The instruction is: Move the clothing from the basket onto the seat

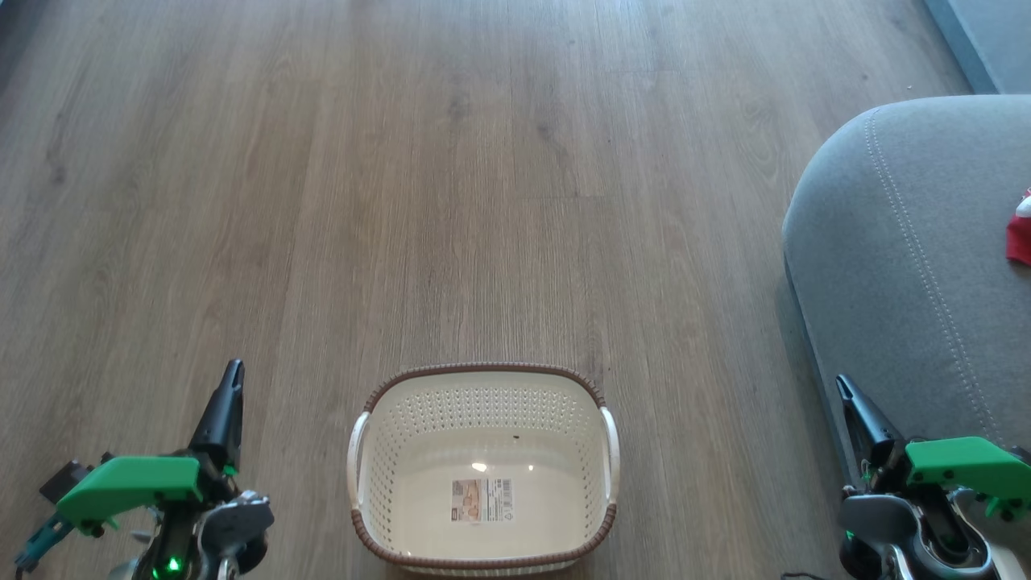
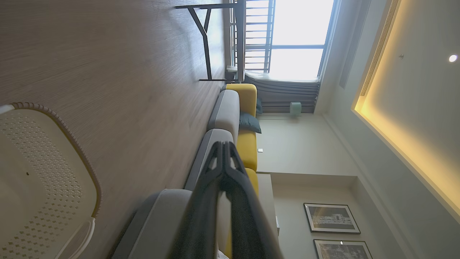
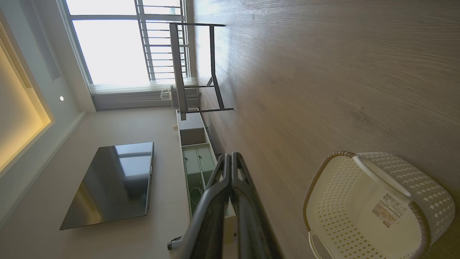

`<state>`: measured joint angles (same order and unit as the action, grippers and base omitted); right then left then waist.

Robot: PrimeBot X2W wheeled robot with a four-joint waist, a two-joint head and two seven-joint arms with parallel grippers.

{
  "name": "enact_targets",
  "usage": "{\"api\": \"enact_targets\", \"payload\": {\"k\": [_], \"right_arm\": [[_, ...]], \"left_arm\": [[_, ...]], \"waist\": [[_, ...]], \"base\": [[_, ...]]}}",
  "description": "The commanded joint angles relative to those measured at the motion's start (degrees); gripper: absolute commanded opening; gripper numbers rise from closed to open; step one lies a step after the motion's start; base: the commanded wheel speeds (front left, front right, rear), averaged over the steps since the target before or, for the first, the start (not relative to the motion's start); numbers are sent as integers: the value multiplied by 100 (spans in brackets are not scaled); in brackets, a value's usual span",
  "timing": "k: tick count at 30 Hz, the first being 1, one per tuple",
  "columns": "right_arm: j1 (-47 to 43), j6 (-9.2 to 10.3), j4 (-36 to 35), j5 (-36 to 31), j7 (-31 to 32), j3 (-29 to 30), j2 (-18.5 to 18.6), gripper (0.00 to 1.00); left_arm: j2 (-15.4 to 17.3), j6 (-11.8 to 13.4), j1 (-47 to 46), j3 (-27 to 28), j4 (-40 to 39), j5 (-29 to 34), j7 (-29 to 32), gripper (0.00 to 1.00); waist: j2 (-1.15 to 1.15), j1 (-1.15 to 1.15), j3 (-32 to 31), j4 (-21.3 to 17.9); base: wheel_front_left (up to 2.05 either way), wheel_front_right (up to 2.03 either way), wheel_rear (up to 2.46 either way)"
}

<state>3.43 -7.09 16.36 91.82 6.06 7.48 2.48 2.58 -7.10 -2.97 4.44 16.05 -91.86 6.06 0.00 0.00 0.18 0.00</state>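
Note:
The cream perforated basket with a brown rim stands on the wood floor at the bottom centre, holding nothing but its label sticker; it also shows as the basket and the basket in the wrist views. The grey seat fills the right side, and a bit of red and white clothing lies on it at the frame's edge. My left gripper is shut and empty left of the basket. My right gripper is shut and empty at the seat's front edge.
Wood floor stretches ahead of the basket. In the left wrist view a grey and yellow sofa runs toward a window, with a black-framed table beyond. The right wrist view holds a wall television and a low cabinet.

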Motion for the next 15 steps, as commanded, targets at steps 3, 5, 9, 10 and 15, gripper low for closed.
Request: {"api": "enact_targets", "payload": {"k": [3, 5, 9, 10, 15], "right_arm": [[276, -40, -234, 35, 43, -96, 40, 0], [276, -40, -234, 35, 43, -96, 40, 0], [276, -40, -234, 35, 43, -96, 40, 0], [276, -40, -234, 35, 43, -96, 40, 0], [276, -40, -234, 35, 43, -96, 40, 0]], "left_arm": [[30, -39, -321, 207, -200, -31, 42, 0], [30, -39, -321, 207, -200, -31, 42, 0], [30, -39, -321, 206, -200, -31, 42, 0], [30, -39, -321, 206, -200, -31, 42, 0], [30, -39, -321, 206, -200, -31, 42, 0]], "waist": [[0, 0, 0, 0], [0, 0, 0, 0], [0, 0, 0, 0], [0, 0, 0, 0], [0, 0, 0, 0]], "base": [[0, 0, 0], [0, 0, 0], [0, 0, 0], [0, 0, 0], [0, 0, 0]]}}
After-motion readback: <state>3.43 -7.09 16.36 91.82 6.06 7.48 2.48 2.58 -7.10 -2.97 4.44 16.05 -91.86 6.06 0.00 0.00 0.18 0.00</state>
